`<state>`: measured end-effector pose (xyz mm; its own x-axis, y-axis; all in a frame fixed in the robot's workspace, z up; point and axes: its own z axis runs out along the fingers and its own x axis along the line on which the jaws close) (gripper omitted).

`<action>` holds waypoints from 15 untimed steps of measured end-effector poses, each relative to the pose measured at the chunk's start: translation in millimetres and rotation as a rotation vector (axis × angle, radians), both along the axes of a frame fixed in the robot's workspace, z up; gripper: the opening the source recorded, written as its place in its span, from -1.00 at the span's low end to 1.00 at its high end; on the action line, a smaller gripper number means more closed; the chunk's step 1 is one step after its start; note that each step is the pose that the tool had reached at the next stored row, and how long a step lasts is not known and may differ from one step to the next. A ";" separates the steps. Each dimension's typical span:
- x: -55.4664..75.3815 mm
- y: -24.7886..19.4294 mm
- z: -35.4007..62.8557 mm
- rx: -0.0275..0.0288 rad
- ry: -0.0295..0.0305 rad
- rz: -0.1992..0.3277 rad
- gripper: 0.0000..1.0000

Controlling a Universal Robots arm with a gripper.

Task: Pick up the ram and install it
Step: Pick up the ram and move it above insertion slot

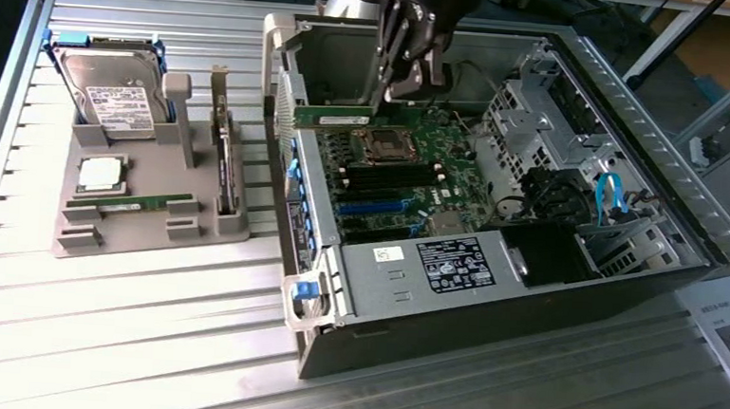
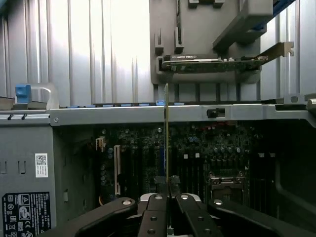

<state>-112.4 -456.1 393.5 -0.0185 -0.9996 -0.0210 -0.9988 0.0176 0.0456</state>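
Ram hangs inside the open computer case, pinched at one end by the claw, whose jaws are drawn almost fully together on the thin green board. It is held on edge with its long side level, over the motherboard near the case's far wall. This is probably so that its lower edge faces the dark slots just beside the processor socket.

In the wrist view the ram appears edge-on as a slim line rising from between the fingertips of the claw, roughly in line with the run of the slots. That alignment looks deliberate, since such a stick would seat only when parallel with its slot. It appears clear of the slots, not yet seated.

The case lies on its side on the counter with its open face up, which gives access from above. Near the counter's edge at the exterior view's left, a grey holder keeps a second, matching stick on edge in a groove.
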 end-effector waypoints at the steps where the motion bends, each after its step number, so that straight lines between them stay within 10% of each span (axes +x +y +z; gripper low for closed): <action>1: 3.9 0.0 0.0 0.0000 0.0000 0.000 -0.76; 15: 58.8 0.0 0.0 -0.0001 0.0001 0.000 -0.76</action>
<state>-53.7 -456.2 393.5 -0.0182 -0.9996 -0.0209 -0.9988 0.0173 0.0456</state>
